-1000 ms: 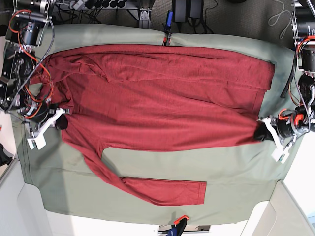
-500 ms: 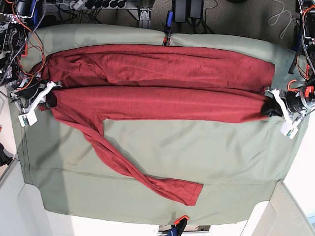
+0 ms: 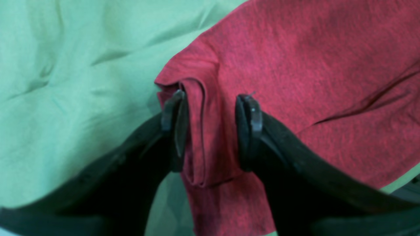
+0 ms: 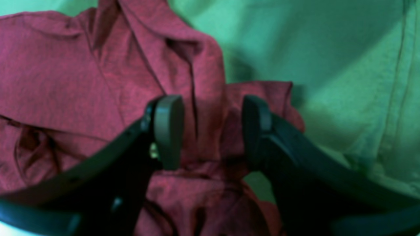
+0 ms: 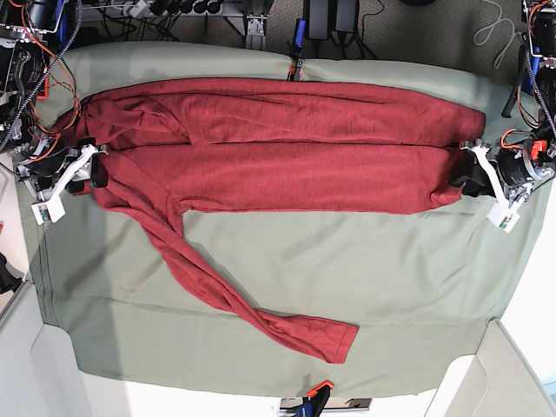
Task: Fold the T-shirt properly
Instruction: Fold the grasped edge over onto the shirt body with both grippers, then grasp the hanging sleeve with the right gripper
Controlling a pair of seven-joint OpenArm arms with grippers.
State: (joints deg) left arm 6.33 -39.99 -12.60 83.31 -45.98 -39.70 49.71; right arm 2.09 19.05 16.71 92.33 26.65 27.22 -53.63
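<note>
The maroon T-shirt lies on the sage-green cloth, folded lengthwise into a long band across the far half. One long sleeve trails toward the near edge. My left gripper is at the band's right end. In the left wrist view the left gripper is open, with a folded corner of the shirt between its fingers. My right gripper is at the band's left end. In the right wrist view the right gripper is open over bunched shirt fabric.
The green cloth covers most of the table. A clamp holds it at the far edge, and an orange and blue clamp holds it at the near edge. Cables and power gear lie beyond the far edge.
Both grippers carried the shirt's near edge away and laid it over the far half, then opened. The right end of the band has slackened. The trailing sleeve was dragged along.
</note>
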